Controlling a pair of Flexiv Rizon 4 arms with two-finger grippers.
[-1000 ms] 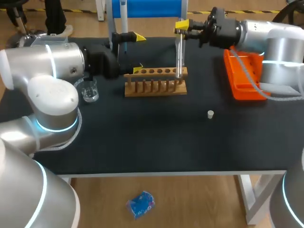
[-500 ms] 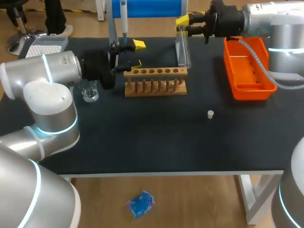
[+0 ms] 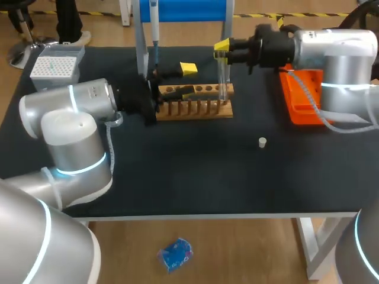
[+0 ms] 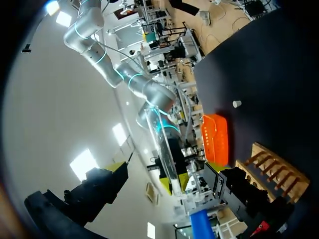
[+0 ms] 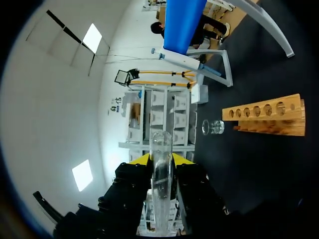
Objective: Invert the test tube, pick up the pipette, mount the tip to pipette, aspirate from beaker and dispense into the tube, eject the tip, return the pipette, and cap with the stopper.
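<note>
One test tube (image 3: 223, 77) pinched in right claw (image 3: 221, 48) at rack (image 3: 201, 111) end; left claw (image 3: 188, 80) spread.

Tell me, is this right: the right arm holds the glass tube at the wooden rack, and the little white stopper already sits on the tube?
Not quite. The right gripper does hold the test tube at the wooden rack, but the stopper lies on the table, apart from the rack; the head view shows it.
</note>
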